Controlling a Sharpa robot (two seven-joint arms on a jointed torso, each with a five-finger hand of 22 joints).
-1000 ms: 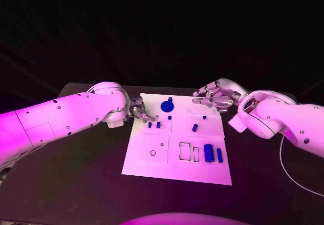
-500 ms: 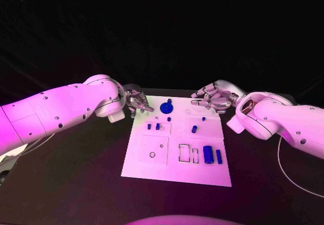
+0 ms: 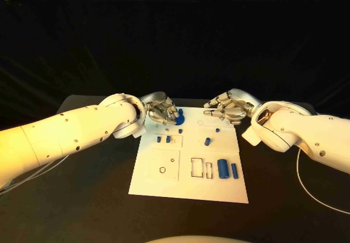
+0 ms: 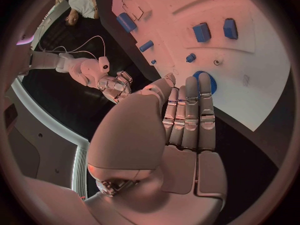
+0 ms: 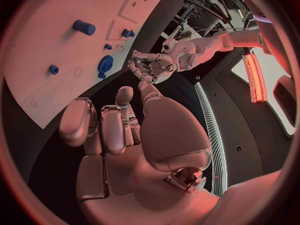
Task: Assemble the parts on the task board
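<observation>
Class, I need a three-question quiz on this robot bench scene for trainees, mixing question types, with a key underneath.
1. True or false: the left hand holds a small blue part.
2. Which hand hovers nearest the round blue disc part at the far end of the white task board? A left, B right.
3. Fill in: the board lies on a ___ table.

Key: 1 false, it holds nothing. 2 A; the right hand hovers off the far right corner. 3 black.

Both arms are chunky glossy white shells dotted with little dark screws, ending in silver segmented hands — left hand (image 3: 162, 110), right hand (image 3: 227, 108).
</observation>
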